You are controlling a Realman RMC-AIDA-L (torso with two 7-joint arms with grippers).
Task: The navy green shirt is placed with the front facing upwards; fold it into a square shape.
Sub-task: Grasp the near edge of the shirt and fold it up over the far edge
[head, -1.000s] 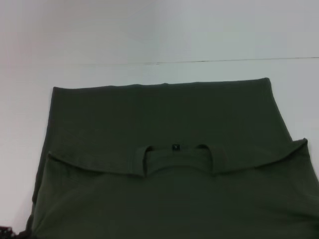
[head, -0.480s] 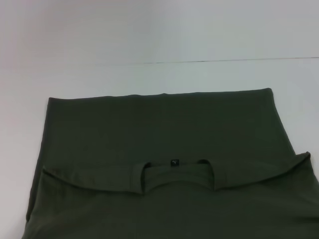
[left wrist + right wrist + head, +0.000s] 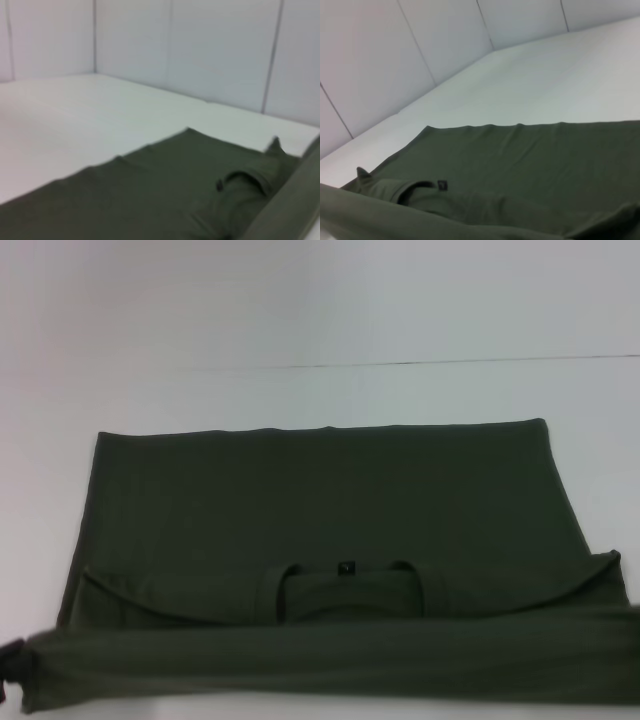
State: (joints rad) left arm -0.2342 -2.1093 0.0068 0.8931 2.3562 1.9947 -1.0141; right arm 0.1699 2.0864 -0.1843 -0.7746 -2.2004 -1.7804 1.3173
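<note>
Fabric is spreading across most of the white table (image 3: 300, 390): the green shirt (image 3: 320, 490) is lying flat with its plain side up, the collar (image 3: 345, 585) sitting near the robot and a tight band of cloth (image 3: 330, 655) stretching across the near edge, lifted as if held at both ends. A dark bit of the left gripper (image 3: 8, 665) is showing at that band's left end; its claw is clamped on the cloth. The right gripper is not appearing in any view. Judging from this, a lengthwise fold is under way. Uneven pulling at the two ends could be skewing the fold line, and a slipping corner could be dropping the band in a wrinkled heap over the collar.
</note>
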